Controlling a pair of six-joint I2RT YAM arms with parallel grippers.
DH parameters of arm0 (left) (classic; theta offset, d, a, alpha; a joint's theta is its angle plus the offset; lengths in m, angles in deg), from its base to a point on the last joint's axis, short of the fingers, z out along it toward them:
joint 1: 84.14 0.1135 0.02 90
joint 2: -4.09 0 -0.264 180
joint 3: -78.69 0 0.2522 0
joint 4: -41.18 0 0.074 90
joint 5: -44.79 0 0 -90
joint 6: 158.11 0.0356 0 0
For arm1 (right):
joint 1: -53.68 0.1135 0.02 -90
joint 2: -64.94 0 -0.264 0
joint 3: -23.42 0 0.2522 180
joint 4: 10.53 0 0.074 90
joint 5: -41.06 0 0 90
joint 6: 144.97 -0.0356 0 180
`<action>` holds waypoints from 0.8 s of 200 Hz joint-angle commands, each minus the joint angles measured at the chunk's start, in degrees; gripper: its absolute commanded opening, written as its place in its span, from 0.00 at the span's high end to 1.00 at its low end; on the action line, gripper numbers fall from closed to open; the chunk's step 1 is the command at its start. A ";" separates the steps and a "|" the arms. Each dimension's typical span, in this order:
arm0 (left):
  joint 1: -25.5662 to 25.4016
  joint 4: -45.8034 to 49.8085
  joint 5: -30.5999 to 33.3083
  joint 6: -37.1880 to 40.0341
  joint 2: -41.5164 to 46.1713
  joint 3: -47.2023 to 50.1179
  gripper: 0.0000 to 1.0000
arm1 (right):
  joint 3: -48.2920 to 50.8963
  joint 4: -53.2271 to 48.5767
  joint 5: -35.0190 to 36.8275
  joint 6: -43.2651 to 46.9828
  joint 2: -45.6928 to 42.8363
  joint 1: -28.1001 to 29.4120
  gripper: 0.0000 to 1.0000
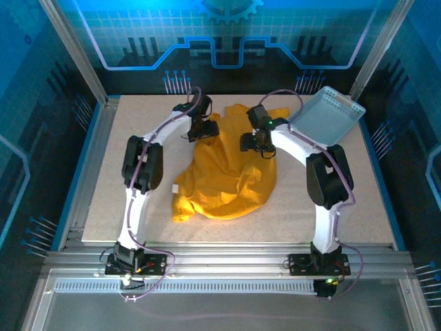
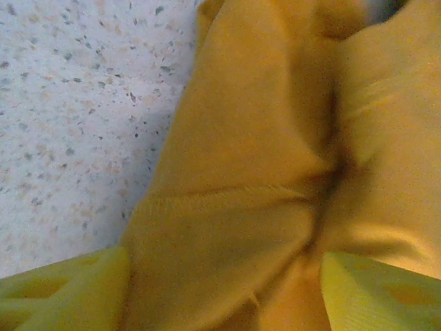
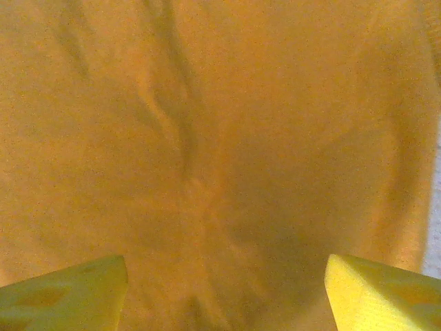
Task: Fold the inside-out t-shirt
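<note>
The t-shirt [image 1: 224,183] lies crumpled at the middle of the table [image 1: 358,200]. The left gripper [image 1: 204,129] and right gripper [image 1: 256,145] hang over its far part, jaws wide apart, holding nothing. Risk: closing on a bunched fold may pinch several layers, and the shirt would then lift as a lump.

Bare table [image 1: 365,207] lies open along the near edge before the t-shirt [image 1: 227,186]; the basket [image 1: 329,114] crowds the far-right corner.
</note>
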State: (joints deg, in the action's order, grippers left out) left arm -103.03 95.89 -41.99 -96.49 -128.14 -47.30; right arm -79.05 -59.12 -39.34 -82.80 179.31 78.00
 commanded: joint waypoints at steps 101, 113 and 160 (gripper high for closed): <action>9.35 -19.20 -9.59 -3.83 28.90 35.65 1.00 | 10.06 -4.05 2.41 -9.26 -0.02 1.53 0.35; 11.25 -23.38 -13.14 -5.29 35.30 43.05 1.00 | 15.04 -3.07 2.28 -11.36 -3.29 2.98 0.36; 16.00 -29.84 -16.64 -7.21 51.77 61.88 1.00 | 27.98 -2.61 4.00 -19.78 -14.08 12.28 0.38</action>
State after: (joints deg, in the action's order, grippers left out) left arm -88.52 70.99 -55.04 -102.15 -80.77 8.74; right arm -54.99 -60.06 -36.43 -96.27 169.50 86.43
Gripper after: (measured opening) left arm 0.055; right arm 0.625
